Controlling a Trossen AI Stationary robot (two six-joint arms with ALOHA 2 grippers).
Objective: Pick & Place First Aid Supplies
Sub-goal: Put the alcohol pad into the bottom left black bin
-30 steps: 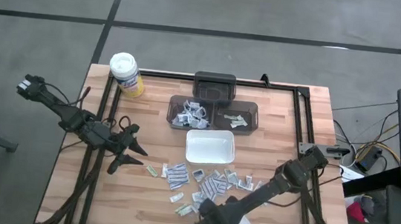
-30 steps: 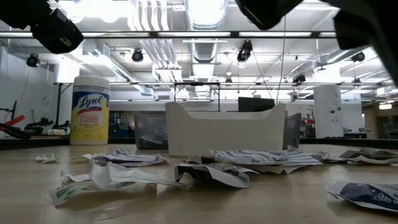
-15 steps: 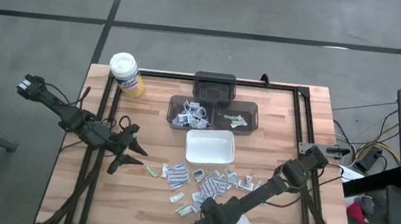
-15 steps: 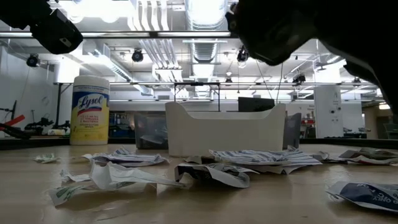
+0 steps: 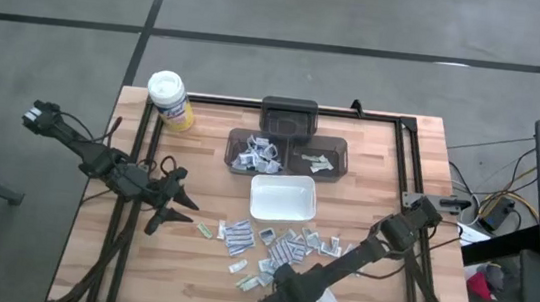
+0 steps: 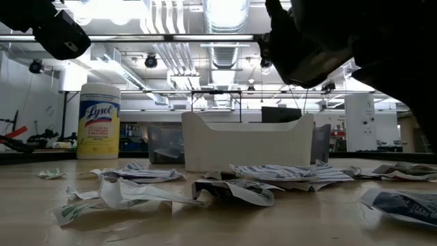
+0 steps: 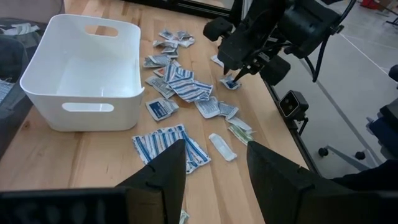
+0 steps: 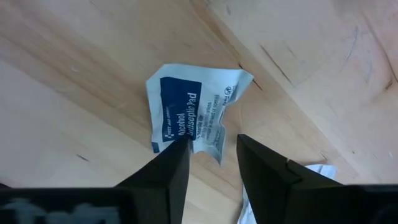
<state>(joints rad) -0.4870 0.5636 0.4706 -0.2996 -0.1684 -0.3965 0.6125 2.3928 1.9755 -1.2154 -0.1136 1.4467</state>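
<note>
Showing an early stage: most packets [image 5: 285, 245] lie loose on the counter [image 5: 388, 174] just beside the empty white tray [image 5: 283, 197], the right tool [image 8: 208, 158] spread above an antiseptic pad packet [image 8: 193, 115], the left tool [image 5: 179, 207] spread, idle.

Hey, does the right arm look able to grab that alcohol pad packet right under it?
Probably yes. The right gripper hangs just above the alcohol pad packet with its jaws open. The packet lies flat on bare wood, nothing covering it.
</note>
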